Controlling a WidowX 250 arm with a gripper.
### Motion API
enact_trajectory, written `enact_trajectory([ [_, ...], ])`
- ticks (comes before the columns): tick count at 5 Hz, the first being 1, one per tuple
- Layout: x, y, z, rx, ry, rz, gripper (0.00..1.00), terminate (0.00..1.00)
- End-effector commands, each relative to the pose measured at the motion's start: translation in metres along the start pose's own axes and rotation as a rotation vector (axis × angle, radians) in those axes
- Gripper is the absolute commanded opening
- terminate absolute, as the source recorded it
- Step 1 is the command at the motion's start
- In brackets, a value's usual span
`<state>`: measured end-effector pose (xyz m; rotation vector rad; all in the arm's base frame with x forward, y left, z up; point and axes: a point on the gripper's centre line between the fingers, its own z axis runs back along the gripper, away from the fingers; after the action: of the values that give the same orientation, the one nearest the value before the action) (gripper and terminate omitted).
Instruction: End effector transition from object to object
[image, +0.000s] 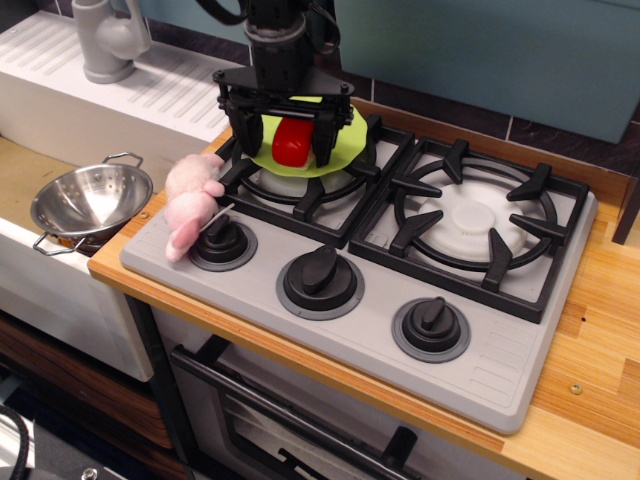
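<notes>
My black gripper (281, 142) hangs over the back-left burner with its two fingers spread wide. The small glossy red block (291, 144) rests on the lime-green plate (340, 146) between the fingers, with a gap on each side, so nothing is held. The crossbar hides the block's top. The pale-pink and white plush toy (192, 200) lies on the stove's left edge beside the leftmost knob (222, 241), to the front left of the gripper and apart from it.
A steel colander (88, 200) sits left of the stove, below counter level. A grey faucet (108, 38) stands at the back left. Two more knobs (320, 278) (431, 326) line the stove front. The right burner grate (482, 222) is bare. A wooden counter (600, 330) runs along the right.
</notes>
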<state>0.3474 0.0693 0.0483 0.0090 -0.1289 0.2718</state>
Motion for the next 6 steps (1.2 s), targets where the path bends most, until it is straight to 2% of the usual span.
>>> enact_trajectory([
  [1, 0.033, -0.015, 0.078, 0.024, -0.091, 0.0, 1.0, 0.0],
  [2, 0.031, -0.007, 0.096, 0.054, -0.075, -0.018, 1.0, 0.0],
  [3, 0.023, 0.003, 0.099, 0.075, -0.064, 0.002, 1.0, 0.0],
  [4, 0.005, 0.02, 0.092, 0.037, -0.073, 0.012, 1.0, 0.0],
  [6, -0.03, 0.051, 0.064, 0.007, -0.155, -0.028, 1.0, 0.0],
])
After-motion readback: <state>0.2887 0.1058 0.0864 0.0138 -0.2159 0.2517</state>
